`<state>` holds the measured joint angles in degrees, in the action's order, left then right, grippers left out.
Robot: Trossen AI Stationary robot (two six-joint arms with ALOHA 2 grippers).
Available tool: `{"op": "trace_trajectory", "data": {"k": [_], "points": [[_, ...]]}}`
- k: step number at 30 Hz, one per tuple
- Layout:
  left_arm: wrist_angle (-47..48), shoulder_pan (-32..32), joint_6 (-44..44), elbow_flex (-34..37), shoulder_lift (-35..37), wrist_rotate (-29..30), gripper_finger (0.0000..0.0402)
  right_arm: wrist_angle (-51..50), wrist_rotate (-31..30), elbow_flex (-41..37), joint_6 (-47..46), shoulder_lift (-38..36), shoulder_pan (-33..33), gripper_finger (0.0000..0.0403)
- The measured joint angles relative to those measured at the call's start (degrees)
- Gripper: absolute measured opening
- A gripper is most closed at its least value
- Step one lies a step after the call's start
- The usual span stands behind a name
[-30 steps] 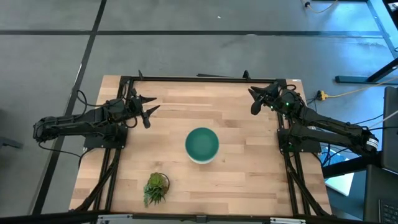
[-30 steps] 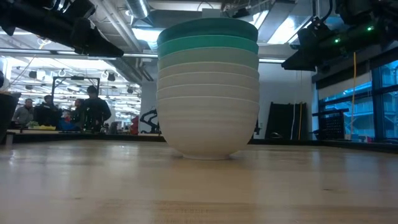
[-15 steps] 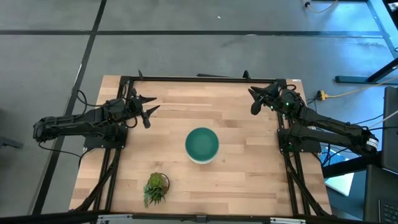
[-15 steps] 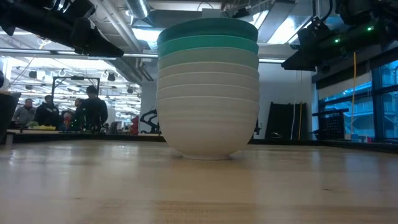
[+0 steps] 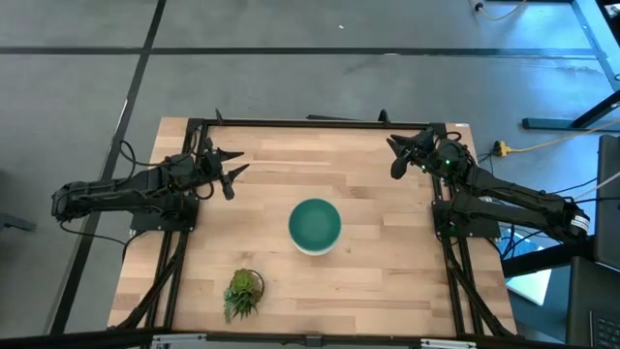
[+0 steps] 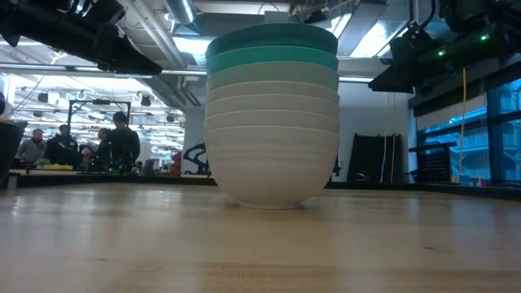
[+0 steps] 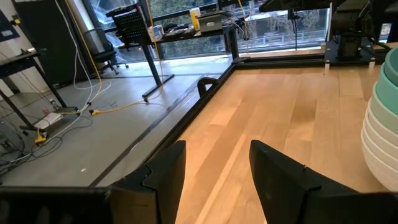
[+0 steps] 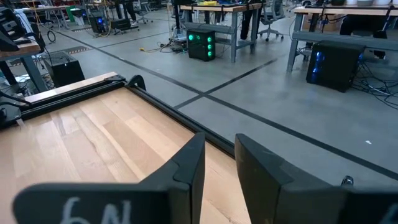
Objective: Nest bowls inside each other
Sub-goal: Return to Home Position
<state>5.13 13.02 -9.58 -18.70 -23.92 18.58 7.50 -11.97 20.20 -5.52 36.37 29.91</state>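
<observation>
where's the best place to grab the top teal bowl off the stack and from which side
Take the top teal bowl by its rim, straight down from above, one finger inside, one outside. It sits upright, nested in the stack, so only a thin band of its wall shows, while its open mouth faces up.

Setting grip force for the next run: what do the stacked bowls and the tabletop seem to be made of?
The bowls: smooth, even-coloured walls with a soft, dull sheen, no pattern; probably plastic or matte-glazed ceramic, the look cannot settle which. The tabletop: pale wood in joined strips, grain and seams visible, low-sheen finish.
</observation>
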Motion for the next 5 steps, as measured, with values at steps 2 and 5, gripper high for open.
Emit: {"op": "trace_trajectory", "data": {"k": [2, 5], "points": [[0.0, 0.0, 0.0, 0.0, 0.0, 0.0, 0.0173, 0.0, 0.0, 0.0, 0.0, 0.0, 0.0, 0.0091], [0.0, 0.0, 0.0, 0.0, 0.0, 0.0, 0.0173, 0.0, 0.0, 0.0, 0.0, 0.0, 0.0, 0.0091]]}}
